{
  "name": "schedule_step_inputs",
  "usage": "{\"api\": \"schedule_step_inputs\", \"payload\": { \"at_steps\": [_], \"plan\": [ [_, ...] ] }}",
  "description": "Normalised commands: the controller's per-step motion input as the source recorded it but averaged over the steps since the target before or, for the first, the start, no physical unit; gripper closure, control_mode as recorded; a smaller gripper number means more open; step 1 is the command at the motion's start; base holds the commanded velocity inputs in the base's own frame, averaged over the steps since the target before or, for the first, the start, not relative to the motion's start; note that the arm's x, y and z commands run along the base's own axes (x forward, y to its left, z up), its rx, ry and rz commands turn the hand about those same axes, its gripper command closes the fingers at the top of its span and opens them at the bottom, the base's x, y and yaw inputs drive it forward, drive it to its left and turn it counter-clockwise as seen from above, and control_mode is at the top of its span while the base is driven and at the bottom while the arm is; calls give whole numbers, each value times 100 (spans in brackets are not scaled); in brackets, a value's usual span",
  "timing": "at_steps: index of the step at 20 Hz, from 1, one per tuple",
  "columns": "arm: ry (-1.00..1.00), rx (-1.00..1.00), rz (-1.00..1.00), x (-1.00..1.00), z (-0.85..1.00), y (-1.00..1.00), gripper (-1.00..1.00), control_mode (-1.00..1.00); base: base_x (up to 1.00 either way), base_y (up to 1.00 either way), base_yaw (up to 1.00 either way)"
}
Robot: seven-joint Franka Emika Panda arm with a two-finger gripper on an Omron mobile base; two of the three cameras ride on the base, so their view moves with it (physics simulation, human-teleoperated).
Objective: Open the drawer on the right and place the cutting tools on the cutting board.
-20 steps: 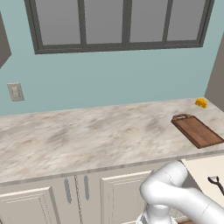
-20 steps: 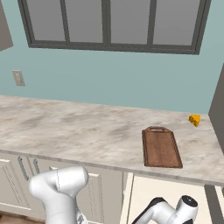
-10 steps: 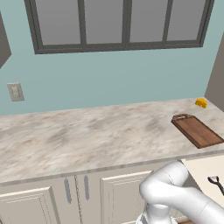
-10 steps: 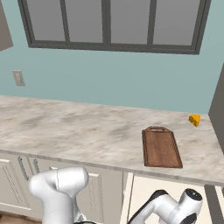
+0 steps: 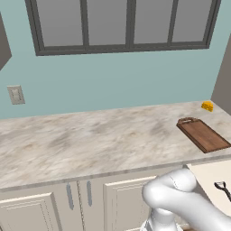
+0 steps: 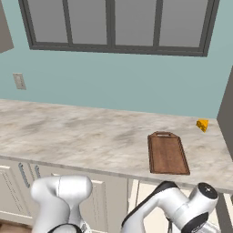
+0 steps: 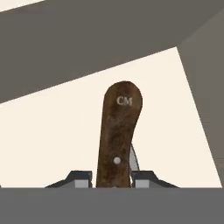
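- My tool (image 7: 112, 180) is narrowed on the knife (image 7: 119, 135), its brown handle between my fingers (image 7: 81, 179), over the pale drawer (image 7: 65, 131) floor.
- Since a second ago my wrist has climbed in the right base view.
- The peeler lies unmoved in the drawer at 4 o'clock.
- The cutting board (image 5: 203, 134) sits bare on the worktop (image 5: 90, 140), the yellow object (image 5: 207, 106) at its 12 o'clock.

"CM" is marked on the knife handle (image 7: 119, 135).
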Motion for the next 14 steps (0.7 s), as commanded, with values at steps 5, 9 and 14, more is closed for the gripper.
{"api": "schedule_step_inputs", "payload": {
  "at_steps": [5, 9, 14],
  "plan": [
    [-23, 0, 0, 29, 99, 80, 100, -100, 0, 0, 0],
    [-20, 0, 0, 53, 89, 72, 100, -100, 0, 0, 0],
    [-5, 0, 2, 76, 64, 53, 100, -100, 0, 0, 0]
  ]
}}
